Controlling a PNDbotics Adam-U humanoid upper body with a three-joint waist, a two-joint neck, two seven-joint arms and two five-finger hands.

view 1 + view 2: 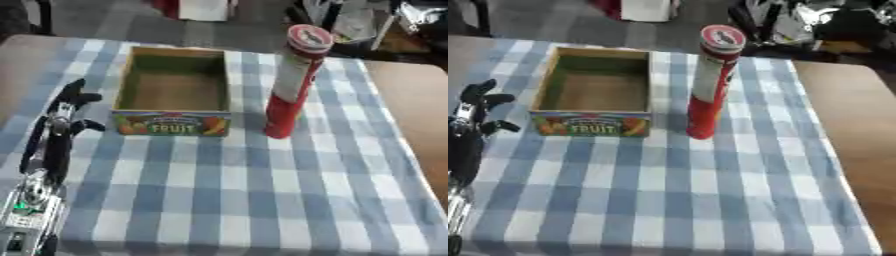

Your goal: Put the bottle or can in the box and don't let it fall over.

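While a tall red and white can (293, 82) stood upright on the checked tablecloth (254, 190), just right of the open fruit box (173, 92), the robot's left hand (61, 117) rested left of the box, fingers relaxed, holding nothing.

A blue and white checked cloth (262, 190) covers the brown desk (420, 105). Behind the desk is grey floor (114, 20).

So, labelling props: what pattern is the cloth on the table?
Blue-and-white checked tablecloth, clearest in the left eye view.
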